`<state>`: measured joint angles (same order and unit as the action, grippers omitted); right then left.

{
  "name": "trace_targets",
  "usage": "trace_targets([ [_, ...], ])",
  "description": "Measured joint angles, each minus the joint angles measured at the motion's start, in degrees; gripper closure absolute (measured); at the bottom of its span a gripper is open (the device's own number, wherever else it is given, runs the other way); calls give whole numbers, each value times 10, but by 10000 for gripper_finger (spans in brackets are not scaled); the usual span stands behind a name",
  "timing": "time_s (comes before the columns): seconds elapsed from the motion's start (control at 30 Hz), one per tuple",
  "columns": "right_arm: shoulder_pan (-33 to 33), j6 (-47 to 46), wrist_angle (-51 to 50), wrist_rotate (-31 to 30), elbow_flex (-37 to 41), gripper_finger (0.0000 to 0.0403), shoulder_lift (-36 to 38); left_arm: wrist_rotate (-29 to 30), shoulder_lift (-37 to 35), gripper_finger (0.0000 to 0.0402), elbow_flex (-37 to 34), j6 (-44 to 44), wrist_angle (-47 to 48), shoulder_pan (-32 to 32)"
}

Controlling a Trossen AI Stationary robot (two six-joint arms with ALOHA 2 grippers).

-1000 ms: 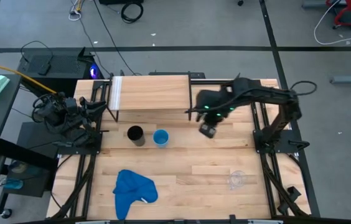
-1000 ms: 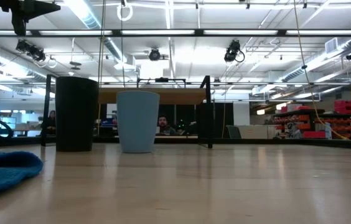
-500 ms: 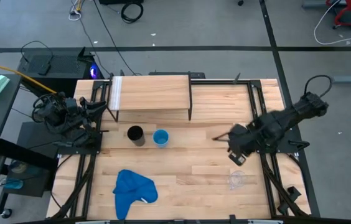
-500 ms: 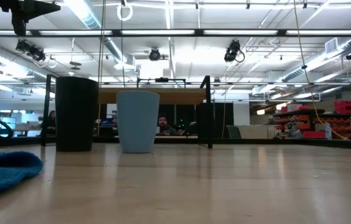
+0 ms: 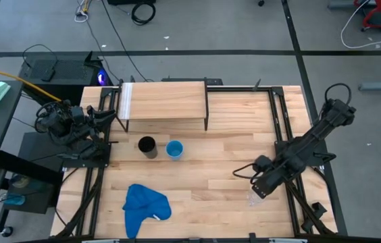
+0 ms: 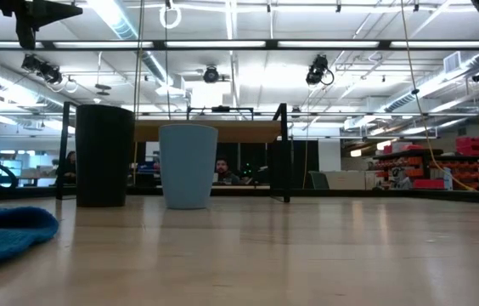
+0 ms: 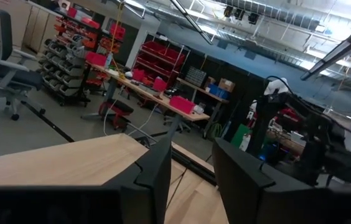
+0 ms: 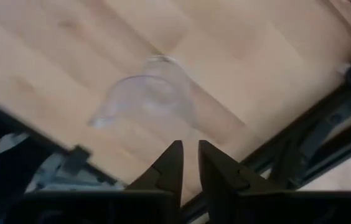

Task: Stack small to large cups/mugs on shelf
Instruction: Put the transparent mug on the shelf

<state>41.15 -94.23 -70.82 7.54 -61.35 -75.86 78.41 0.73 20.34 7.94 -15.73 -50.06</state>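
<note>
We see the right gripper [image 5: 259, 189] poised over the clear cup [image 8: 147, 99] near the table's [image 5: 211, 169] front right, fingers [image 8: 170, 165] nearly together with a narrow gap, holding nothing. The black cup [image 5: 147, 146] and blue cup [image 5: 174, 149] stand side by side just before the bare shelf [image 5: 163, 101]. The left gripper [image 7: 188, 177] waits at the table's left edge, slightly parted, empty. A cloth [image 5: 144, 206] lies front left.

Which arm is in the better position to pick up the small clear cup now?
The right arm. Its gripper hangs just beside the clear cup near the table's right edge, and its wrist view looks onto the cup. The left gripper waits at the far left edge beside the shelf.
</note>
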Motion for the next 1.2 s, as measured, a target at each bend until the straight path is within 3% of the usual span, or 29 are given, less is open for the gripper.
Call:
trace_targets([
  [0.33,9,-32,117,0,76,297,-1,0,0,274,0,0,0,0],
  [1.2,9,-38,137,-17,120,295,-1,0,0,268,0,-3,0,0],
])
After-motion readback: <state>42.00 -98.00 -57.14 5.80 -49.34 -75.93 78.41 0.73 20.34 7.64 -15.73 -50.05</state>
